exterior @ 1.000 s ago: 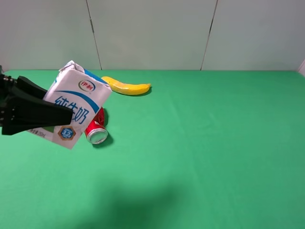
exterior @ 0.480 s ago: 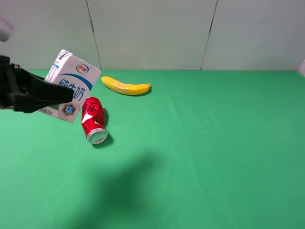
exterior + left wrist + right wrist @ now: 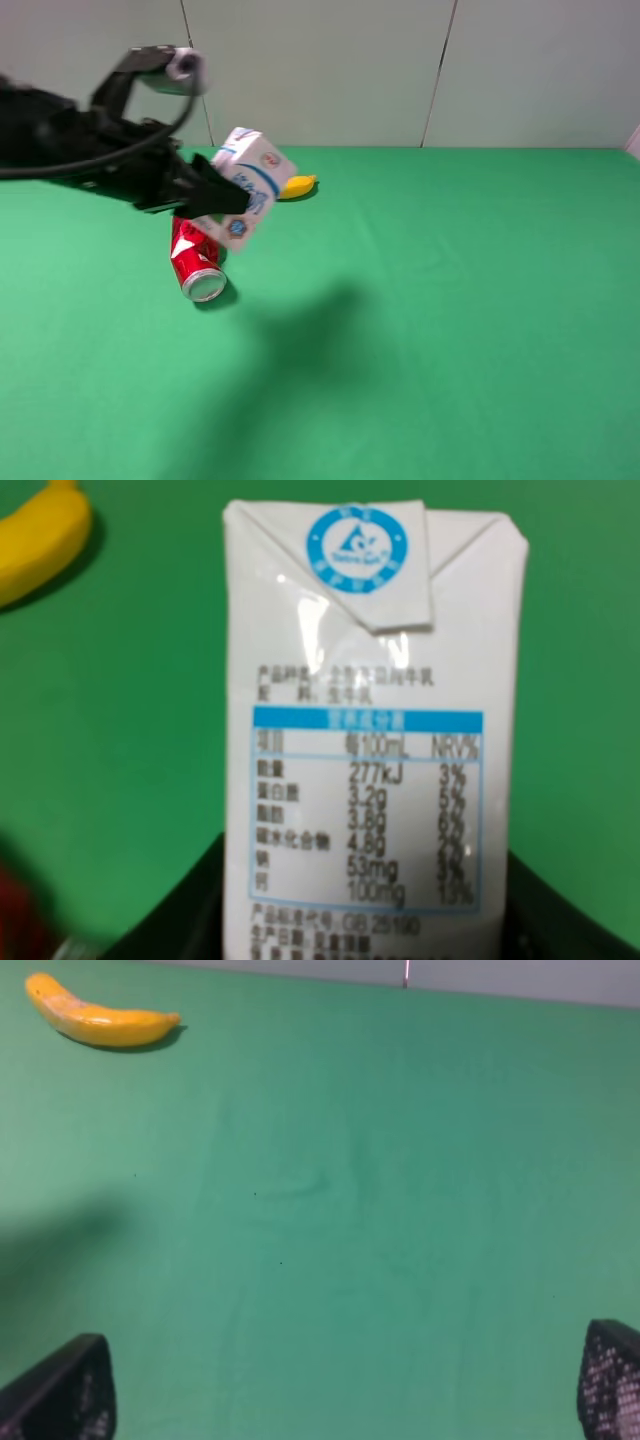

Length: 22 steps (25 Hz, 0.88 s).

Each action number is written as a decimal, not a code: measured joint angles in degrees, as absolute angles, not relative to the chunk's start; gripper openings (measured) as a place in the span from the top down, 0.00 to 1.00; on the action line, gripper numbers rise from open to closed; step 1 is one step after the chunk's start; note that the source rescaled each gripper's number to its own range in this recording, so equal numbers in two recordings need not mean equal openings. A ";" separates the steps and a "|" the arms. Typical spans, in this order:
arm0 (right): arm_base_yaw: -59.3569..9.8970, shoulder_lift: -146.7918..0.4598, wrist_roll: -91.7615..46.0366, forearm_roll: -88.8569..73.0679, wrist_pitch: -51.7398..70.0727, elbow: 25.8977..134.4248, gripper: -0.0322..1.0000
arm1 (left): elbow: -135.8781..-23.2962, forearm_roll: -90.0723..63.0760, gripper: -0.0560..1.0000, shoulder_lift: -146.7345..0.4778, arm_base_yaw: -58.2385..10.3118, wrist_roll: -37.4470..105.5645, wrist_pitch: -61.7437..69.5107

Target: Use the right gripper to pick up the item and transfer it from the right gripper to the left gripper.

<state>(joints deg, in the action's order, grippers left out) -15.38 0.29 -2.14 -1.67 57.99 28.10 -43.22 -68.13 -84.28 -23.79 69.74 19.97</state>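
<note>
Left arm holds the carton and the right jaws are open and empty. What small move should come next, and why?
Probably ease the left gripper toward bare green table before lowering: the milk carton hangs clamped above the red can, with the banana just behind.

Surface (image 3: 400, 1210): green cloth, faintly creased, with a dim shadow at one edge.
Banana (image 3: 100, 1022): yellow, lying flat in a far corner of the frame.
Right gripper (image 3: 335, 1388): jaws wide apart, with black meshed tips in the two near corners and only bare surface between.
</note>
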 joint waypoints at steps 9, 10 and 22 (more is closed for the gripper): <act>-15.31 0.29 -2.04 -1.67 57.99 28.10 0.00 | -54.82 -66.24 0.95 -100.56 -35.43 59.33 10.58; -15.31 0.29 -2.04 -1.67 57.99 28.10 0.00 | -55.28 -66.19 0.95 -101.73 -36.03 58.18 9.46; -15.31 0.29 -2.04 -1.72 57.92 28.10 0.00 | -55.64 -66.51 0.95 -109.12 -37.67 55.39 -2.61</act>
<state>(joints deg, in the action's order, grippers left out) -15.31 0.29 -2.04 -1.72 57.92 28.10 -55.64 -66.51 -109.12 -37.67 55.39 -2.61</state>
